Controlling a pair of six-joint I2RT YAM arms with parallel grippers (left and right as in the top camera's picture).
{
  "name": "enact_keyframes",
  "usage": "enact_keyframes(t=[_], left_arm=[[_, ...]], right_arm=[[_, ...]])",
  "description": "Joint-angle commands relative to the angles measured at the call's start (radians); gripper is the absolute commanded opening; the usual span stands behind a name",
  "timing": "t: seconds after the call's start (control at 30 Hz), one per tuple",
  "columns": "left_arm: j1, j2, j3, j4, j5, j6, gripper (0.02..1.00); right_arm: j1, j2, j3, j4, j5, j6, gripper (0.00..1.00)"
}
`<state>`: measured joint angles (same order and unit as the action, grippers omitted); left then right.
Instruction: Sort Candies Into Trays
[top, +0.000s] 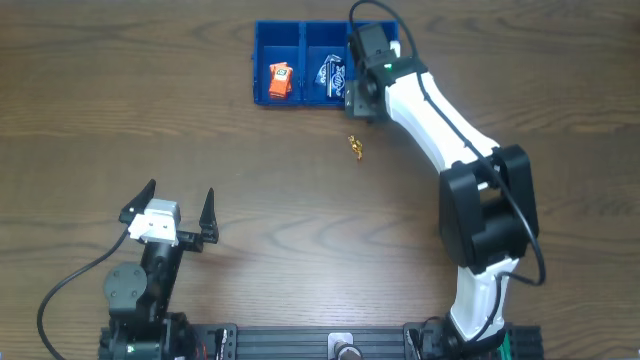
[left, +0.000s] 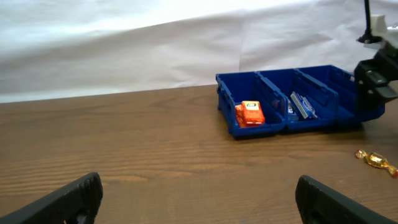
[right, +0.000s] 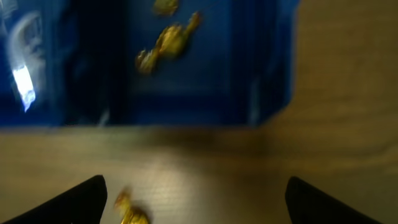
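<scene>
Gold candy (top: 356, 147) near right claw (right: 196, 202)

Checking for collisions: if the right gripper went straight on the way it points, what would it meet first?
Probably the table, just in front of the blue tray. The loose gold candy lies off to one side. Depth is unclear.

No legible text on anything

Left claw (top: 181, 190) spread wide, held close in; right claw (right: 196, 202) seemingly parted, far out.
</scene>
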<state>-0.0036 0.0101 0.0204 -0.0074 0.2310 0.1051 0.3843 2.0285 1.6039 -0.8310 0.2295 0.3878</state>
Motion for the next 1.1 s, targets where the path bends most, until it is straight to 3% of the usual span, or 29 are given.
enact_keyframes(t=[0.03,0.17,0.27,0.63,1.1], left_arm=[[0.004,-0.006,-0.016,-0.046,0.024,-0.004,0.998],[0.004,-0.006,-0.016,-0.046,0.024,-0.004,0.998],[0.004,-0.006,-0.016,-0.045,0.024,-0.004,0.998],[0.004,-0.006,-0.016,-0.045,0.024,-0.004,0.998],[0.004,-0.006,-0.016,-0.046,0.024,-0.004,0.998]], right_arm=[[0.045,-0.084,0.008,-0.103,-0.104,0.061,0.936],[0.064,-0.084,-0.016,-0.151,-0.179,0.068,0.939],[0.079,-0.084,-0.061,-0.144,-0.18,0.106,0.939],[0.079,-0.077,-0.22,0.122,-0.178,0.082,0.939],[0.079,-0.018,-0.241,0.156,-0.153,0.084,0.897]])
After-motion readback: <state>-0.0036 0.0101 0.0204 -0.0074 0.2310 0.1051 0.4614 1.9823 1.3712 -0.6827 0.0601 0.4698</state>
